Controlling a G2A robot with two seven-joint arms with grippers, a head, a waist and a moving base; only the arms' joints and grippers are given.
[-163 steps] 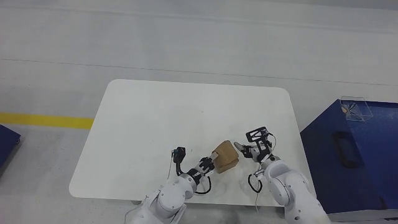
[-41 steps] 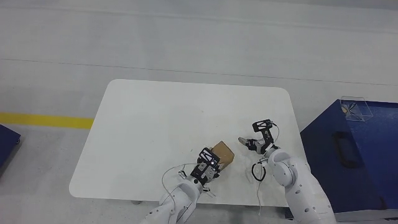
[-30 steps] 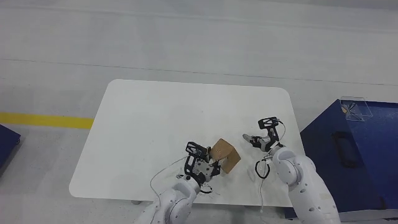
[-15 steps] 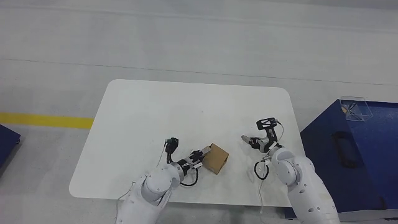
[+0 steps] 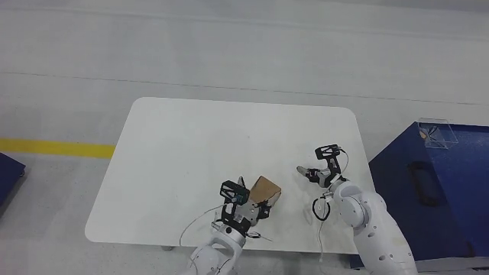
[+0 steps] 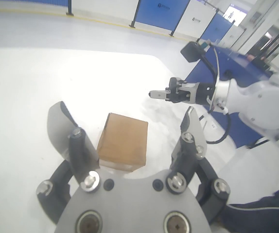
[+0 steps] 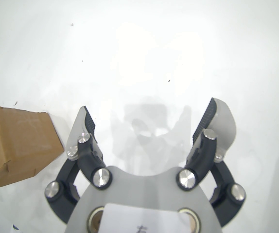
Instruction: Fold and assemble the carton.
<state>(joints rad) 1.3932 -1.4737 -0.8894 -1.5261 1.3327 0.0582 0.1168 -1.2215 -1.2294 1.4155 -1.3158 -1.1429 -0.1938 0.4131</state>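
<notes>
Small brown cardboard carton (image 5: 265, 191) on the white rounded-corner bench (image 5: 191, 137), close to the near edge, roughly mid-width. All the sides that show are closed and box-shaped. In the right wrist view the carton (image 7: 18, 144) has a small tab notch on the side that faces the camera.

Left gripper (image 5: 248, 195) is right at the carton on the near-edge side. In the left wrist view, left gripper (image 6: 125, 111) has its fingers (image 6: 61, 120) spread wide, with the carton (image 6: 123, 141) sitting between them just past the palm. One finger overlaps a carton corner; cannot tell if it touches. The fingers are not clamped on it.

Right gripper (image 5: 306, 173) is low over the bench toward the near right corner, apart from the carton, tips pointing across toward it. In its own wrist view, right gripper (image 7: 149, 105) has fingers (image 7: 87, 122) wide apart, nothing between them, bare bench (image 7: 154, 37) beneath. From the left wrist view the right gripper (image 6: 154, 94) is seen side-on.

A blue cabinet (image 5: 428, 191) stands off the bench's right edge.
</notes>
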